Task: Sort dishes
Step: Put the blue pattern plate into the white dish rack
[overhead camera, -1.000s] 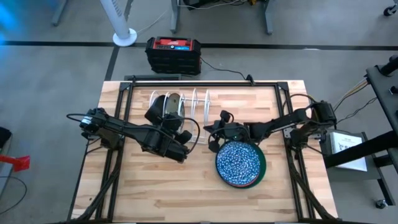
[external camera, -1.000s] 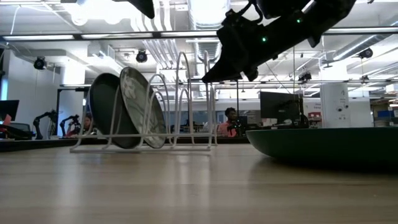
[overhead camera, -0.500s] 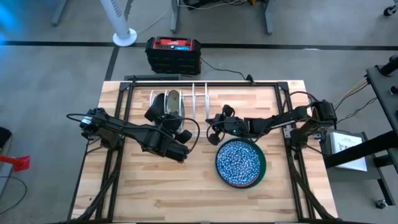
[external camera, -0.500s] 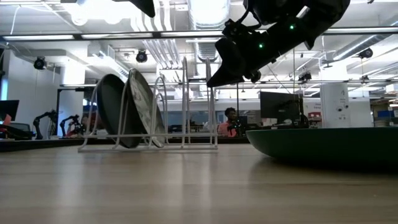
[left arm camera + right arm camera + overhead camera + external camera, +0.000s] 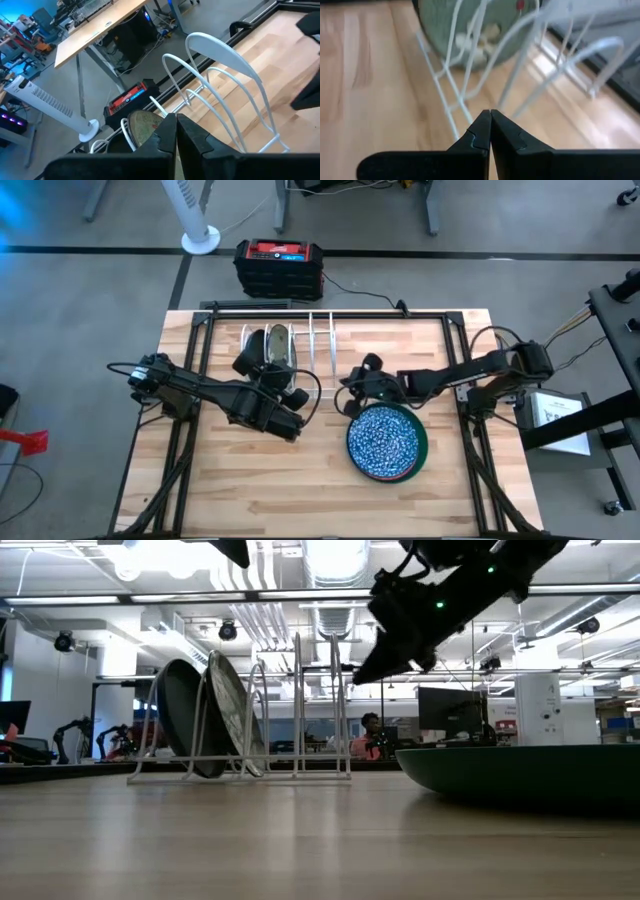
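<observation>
Both tools pinched shut and empty: right tool (image 5: pixel 349 395) beside the white wire rack (image 5: pixel 300 345), blue-and-white speckled round plate (image 5: pixel 382 440) flat, waiting its slot.

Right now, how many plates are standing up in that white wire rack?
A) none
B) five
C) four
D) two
D: the low view shows just two plates upright in the white wire rack, a dark plate and an olive mottled plate leaning beside it; the remaining slots hold nothing.
</observation>
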`<action>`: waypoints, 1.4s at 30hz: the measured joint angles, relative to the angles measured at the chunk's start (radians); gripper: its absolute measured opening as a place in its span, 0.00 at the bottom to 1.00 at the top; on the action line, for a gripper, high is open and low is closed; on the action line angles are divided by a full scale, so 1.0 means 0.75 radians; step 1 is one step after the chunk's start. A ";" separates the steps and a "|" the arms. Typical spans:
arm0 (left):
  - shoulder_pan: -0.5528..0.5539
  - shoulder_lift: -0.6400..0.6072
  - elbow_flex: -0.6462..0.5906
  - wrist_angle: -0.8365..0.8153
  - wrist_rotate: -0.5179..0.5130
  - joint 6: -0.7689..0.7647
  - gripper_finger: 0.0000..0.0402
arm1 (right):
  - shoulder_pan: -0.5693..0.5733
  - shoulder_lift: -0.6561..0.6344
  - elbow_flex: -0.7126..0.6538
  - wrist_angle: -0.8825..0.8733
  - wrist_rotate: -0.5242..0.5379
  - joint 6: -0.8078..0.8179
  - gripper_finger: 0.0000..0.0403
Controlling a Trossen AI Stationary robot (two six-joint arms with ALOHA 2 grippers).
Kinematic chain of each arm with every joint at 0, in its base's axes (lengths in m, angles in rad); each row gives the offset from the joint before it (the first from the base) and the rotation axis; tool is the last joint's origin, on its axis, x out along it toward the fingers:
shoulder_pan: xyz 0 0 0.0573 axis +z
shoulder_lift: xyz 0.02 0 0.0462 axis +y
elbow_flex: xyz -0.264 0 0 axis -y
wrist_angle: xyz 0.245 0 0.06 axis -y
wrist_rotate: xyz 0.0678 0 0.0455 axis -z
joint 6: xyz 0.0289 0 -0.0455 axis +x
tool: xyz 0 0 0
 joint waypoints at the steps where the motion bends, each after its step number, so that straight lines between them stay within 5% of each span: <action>1: -0.004 0.000 0.000 0.016 0.007 0.001 0.00 | 0.013 -0.024 0.000 -0.073 0.000 0.026 0.00; 6: -0.047 0.010 0.000 0.115 0.062 0.058 0.00 | 0.087 -0.177 0.000 -0.449 -0.002 0.153 0.00; 13: -0.073 0.107 -0.001 0.437 0.352 0.381 0.00 | 0.210 -0.454 -0.031 -0.837 -0.027 0.357 0.00; 22: -0.064 0.329 -0.001 0.842 0.679 0.809 0.00 | 0.300 -0.744 -0.148 -0.943 -0.187 0.606 0.00; 32: -0.046 0.527 -0.001 1.199 0.709 1.073 0.00 | 0.302 -0.786 -0.308 -1.054 -0.313 0.824 0.13; 42: -0.027 0.626 -0.001 1.312 0.700 1.062 0.00 | 0.302 -0.765 -0.432 -1.011 -0.367 0.941 0.33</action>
